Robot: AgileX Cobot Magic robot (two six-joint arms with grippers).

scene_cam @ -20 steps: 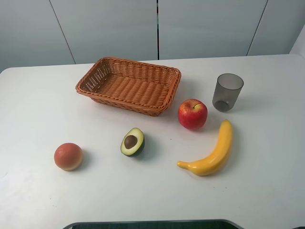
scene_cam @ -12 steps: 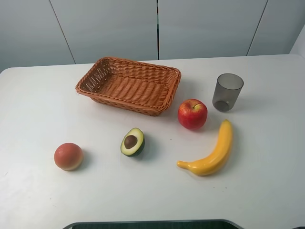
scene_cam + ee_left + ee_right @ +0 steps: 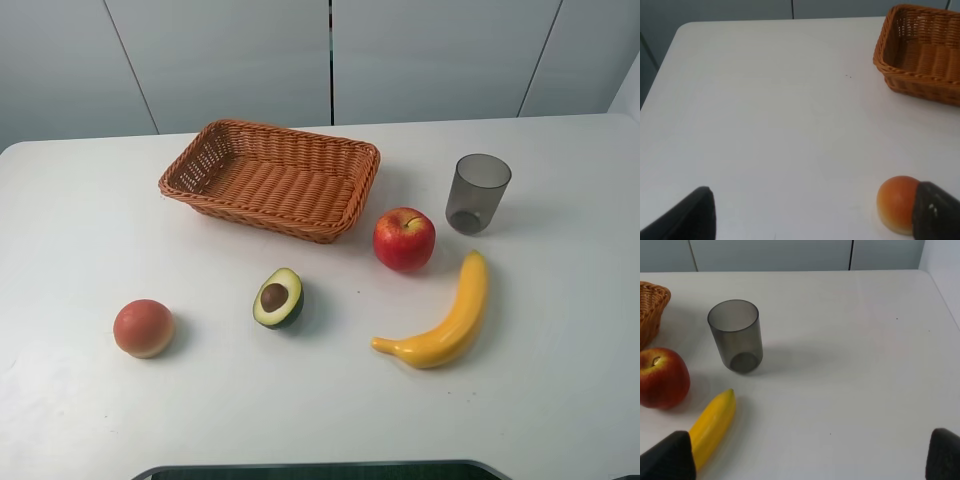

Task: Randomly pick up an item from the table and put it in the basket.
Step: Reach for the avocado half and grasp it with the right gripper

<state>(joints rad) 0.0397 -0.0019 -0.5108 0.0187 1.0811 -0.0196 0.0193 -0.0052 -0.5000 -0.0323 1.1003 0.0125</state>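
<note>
Desk [image 3: 560,400] carries the basket [image 3: 272,178] at the back and the halved avocado [image 3: 279,297] in front of it, pit up, so I think the left gripper [image 3: 815,215], spread wide and empty like the right gripper [image 3: 807,457], should come down across its narrow width.

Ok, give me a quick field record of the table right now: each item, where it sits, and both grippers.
basket: orange-brown woven wicker basket, far side of white table, nothing inside
target: halved avocado, pit up, in front of basket
peach: orange-pink round peach, left of avocado
apple: red apple, by basket's right corner
banana: yellow banana, in front of apple
cup: grey translucent cup, upright, right of basket
left gripper: open, holding nothing
right gripper: open, holding nothing
</note>
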